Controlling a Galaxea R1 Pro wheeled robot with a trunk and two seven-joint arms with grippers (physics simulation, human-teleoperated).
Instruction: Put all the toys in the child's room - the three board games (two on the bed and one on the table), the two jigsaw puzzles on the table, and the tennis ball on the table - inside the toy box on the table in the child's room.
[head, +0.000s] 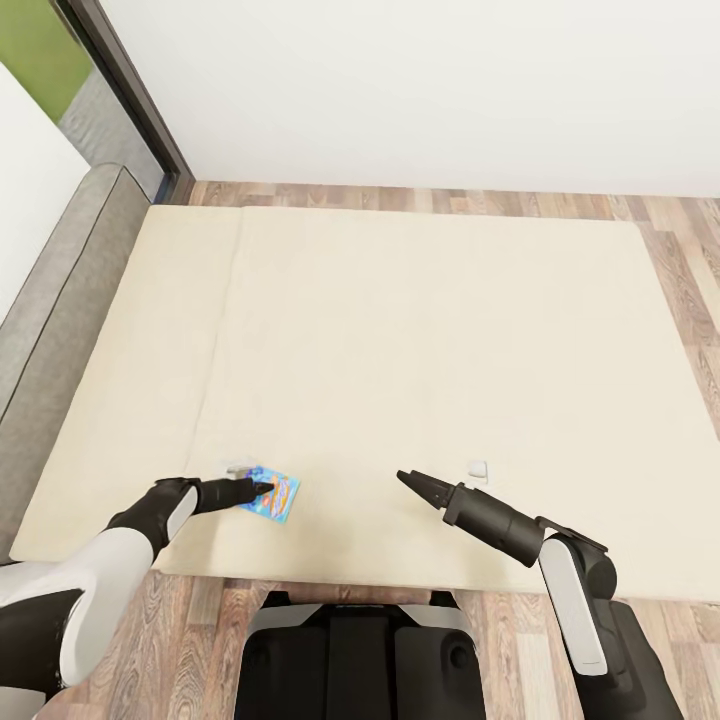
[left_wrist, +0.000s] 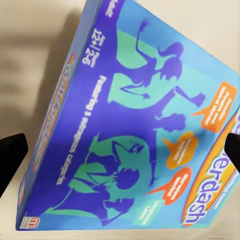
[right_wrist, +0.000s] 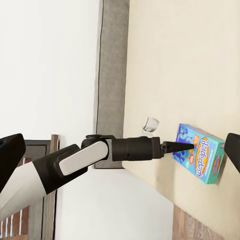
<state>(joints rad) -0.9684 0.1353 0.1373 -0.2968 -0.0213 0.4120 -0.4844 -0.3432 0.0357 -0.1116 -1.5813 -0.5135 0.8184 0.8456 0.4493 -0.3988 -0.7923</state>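
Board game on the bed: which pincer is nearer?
Left. The left pincer is right at the blue board game near the bed's front edge. The right pincer hangs above the mattress, well off to the game's right.

Light: bright, even, no glare on my bed (head: 420, 330).
Shadows: faint, soft beneath my arms.
Focus: board game (left_wrist: 135, 130) cover blurred close up; head view sharp.
Distortion: none I notice.

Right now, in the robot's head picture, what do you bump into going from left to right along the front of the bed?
Left gripper → blue board game → right gripper → small white thing, too tiny to name. All are over the cream bed.
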